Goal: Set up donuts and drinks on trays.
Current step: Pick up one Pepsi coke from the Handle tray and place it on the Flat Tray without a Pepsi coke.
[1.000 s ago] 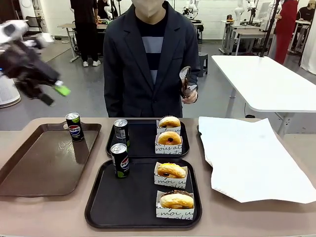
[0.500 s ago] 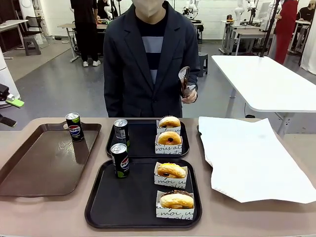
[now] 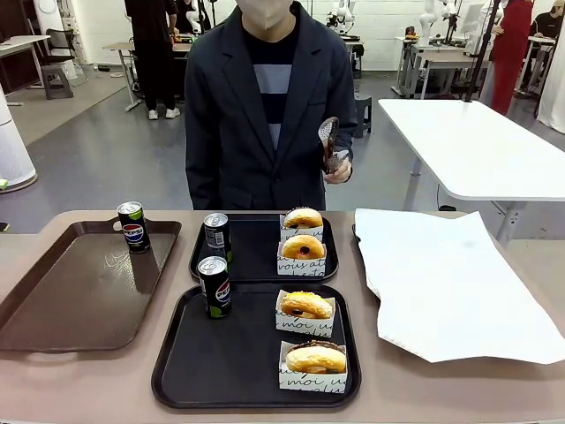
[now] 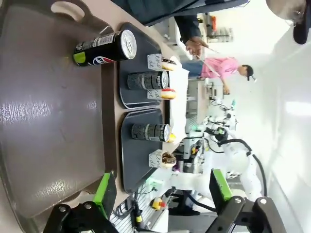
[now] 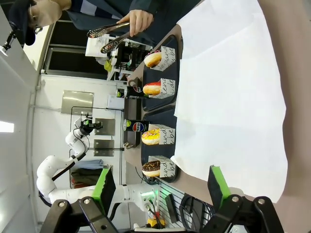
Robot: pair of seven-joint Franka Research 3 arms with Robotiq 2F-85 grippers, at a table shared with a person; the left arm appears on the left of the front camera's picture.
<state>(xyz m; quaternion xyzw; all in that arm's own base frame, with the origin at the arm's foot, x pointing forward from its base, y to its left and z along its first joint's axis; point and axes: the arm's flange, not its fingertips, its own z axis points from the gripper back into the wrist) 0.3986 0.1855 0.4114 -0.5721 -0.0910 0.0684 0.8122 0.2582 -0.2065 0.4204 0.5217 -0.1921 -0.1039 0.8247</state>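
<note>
With both the left tool (image 4: 158, 194) and right tool (image 5: 158, 194) spread wide and empty, the spare can (image 3: 132, 226) at the brown tray's (image 3: 53, 309) twelve o'clock edge wants a centred, upright grasp, if any move remains.

On my screens each gripper, left gripper (image 4: 158, 194) and right gripper (image 5: 159, 191), has black metal links with round screws and bright green pads. The person (image 3: 269, 106) wears a dark blazer over a grey-striped navy top.
</note>
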